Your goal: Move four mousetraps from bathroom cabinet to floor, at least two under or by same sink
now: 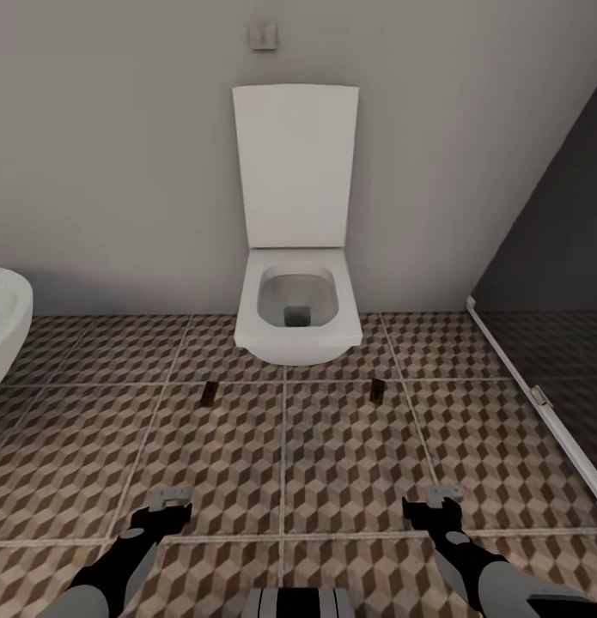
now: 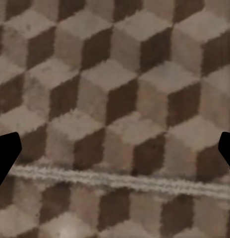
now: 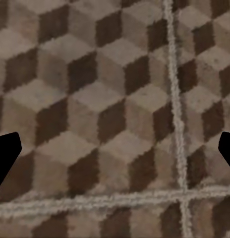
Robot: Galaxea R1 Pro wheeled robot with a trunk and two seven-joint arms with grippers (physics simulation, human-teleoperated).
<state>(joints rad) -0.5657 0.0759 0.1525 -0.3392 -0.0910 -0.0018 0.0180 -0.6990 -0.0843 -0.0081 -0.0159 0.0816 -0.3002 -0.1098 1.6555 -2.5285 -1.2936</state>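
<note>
Head view looks down on a white toilet with its lid raised. Two mousetraps lie on the bathroom floor just in front of it, one toward its left, one toward its right. Nearer the robot, the left gripper and right gripper hover spread wide, holding nothing.

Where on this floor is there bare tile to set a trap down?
Bare tile lies between the left gripper and right gripper, and on to the shower edge. It is tighter before the toilet, where two mousetraps lie. The white basin borders the floor at left.
</note>
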